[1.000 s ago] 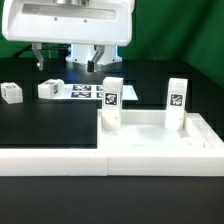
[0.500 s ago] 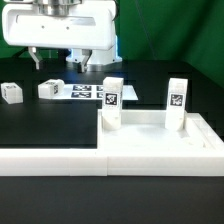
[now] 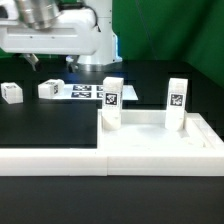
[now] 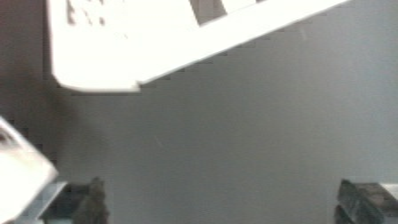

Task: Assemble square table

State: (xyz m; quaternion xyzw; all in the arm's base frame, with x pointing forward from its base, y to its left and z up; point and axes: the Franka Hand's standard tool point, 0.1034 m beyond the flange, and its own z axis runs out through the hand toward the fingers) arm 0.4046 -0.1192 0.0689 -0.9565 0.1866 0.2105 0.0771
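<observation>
Wrist view: hand (image 4: 228, 203) spread wide over bare black table (image 4: 222, 135), marker board (image 4: 160, 45) corner near.

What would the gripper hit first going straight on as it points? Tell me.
Most likely the bare black tabletop: the wrist view shows nothing else ahead of the gripper, between its open jaws. Its distance cannot be told.

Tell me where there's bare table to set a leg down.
The widest bare patch of black table lies on the exterior view's left, between the front border wall and the two loose legs. It is crowded around the marker board and on the square slab, where two upright legs stand.
</observation>
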